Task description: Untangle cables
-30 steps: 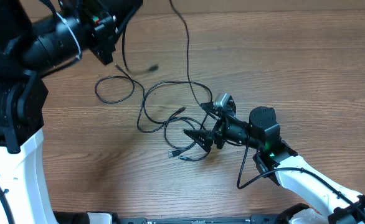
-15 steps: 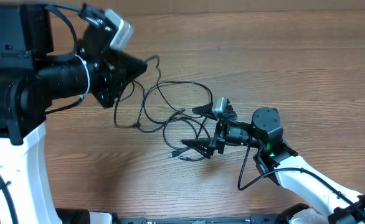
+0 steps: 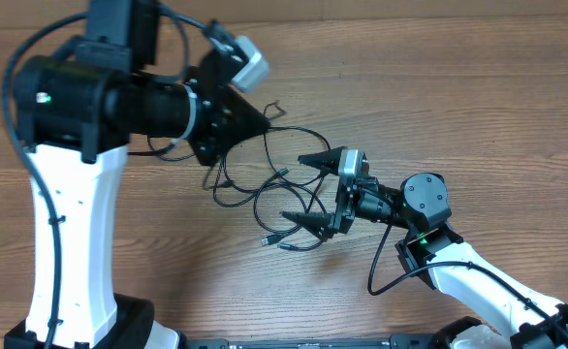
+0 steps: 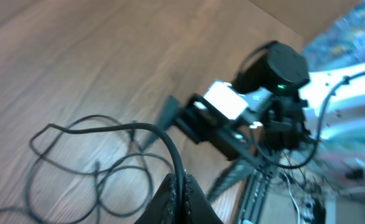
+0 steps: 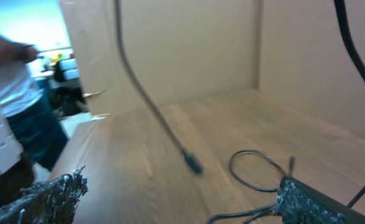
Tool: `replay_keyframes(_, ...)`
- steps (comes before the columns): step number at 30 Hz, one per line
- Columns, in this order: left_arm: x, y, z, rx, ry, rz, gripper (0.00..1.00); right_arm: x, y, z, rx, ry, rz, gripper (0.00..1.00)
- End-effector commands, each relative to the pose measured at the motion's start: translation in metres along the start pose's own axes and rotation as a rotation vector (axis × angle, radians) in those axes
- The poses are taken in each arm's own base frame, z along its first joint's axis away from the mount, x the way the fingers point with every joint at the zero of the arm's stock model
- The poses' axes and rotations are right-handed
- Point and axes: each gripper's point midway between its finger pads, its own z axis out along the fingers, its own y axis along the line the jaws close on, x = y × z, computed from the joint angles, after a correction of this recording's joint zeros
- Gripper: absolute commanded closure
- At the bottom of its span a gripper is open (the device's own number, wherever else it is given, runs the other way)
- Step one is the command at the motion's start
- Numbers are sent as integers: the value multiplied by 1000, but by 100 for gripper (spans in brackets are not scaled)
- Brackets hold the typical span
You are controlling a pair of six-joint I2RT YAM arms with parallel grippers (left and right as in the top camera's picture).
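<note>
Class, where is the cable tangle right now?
Overhead view: the cables lie centre-frame, between the left tool, which pinches one strand, and the open right tool.

The thin cables (image 3: 282, 173) are black; the table (image 3: 478, 97) is light brown with wood grain.

Cables (image 5: 191, 162) blurred (tops cut by edge).

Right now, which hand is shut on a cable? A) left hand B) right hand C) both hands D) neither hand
A: the left wrist view shows the left hand pinched shut on a cable, while the right hand has its fingers wide apart, gripping nothing.
</note>
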Motion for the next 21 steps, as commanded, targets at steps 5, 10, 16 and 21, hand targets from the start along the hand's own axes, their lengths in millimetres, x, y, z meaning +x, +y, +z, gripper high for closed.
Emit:
replay_keyframes(5, 7, -17, 21, -29, 102, 50, 96, -14, -49, -7, 293, -65, -18, 0)
replay_keyframes(10, 7, -34, 30, 6, 121, 84, 96, -30, -65, -15, 403, -129, -50, 0)
replay_keyframes(16, 7, -49, 37, 41, 132, 115, 96, -47, -68, -19, 434, -195, -90, 13)
replay_keyframes(21, 7, -58, 41, 66, 136, 130, 96, -48, -67, -19, 430, -199, -93, 26)
